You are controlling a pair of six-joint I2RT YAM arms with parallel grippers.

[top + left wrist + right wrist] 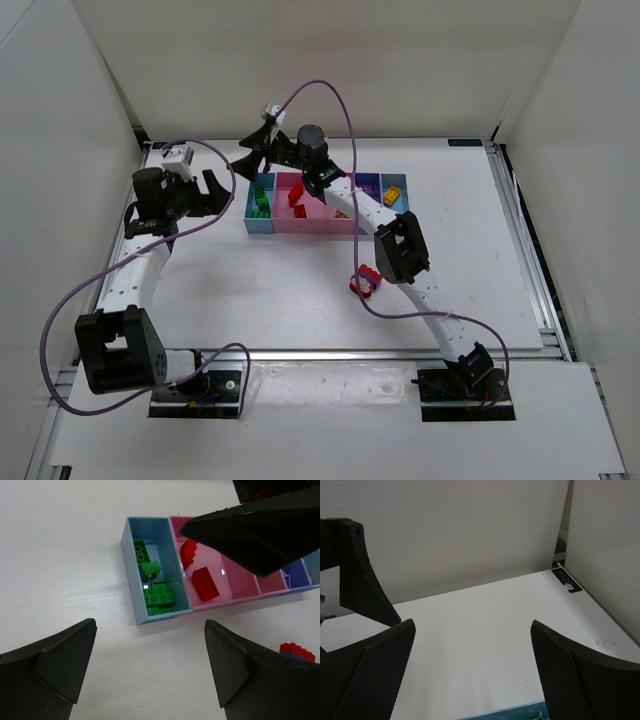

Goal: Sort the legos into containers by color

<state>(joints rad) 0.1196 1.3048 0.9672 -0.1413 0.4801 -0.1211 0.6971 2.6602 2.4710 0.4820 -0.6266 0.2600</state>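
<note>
I have both tools spread wide, pinching nothing. In the top view, my left tool hovers at centre left, just beside the containers. My right tool hangs higher in the frame, past their left end. Green legos lie in the light blue end bin, and red legos in the pink bin beside it. Red and purple legos sit on the table below the row.
</note>
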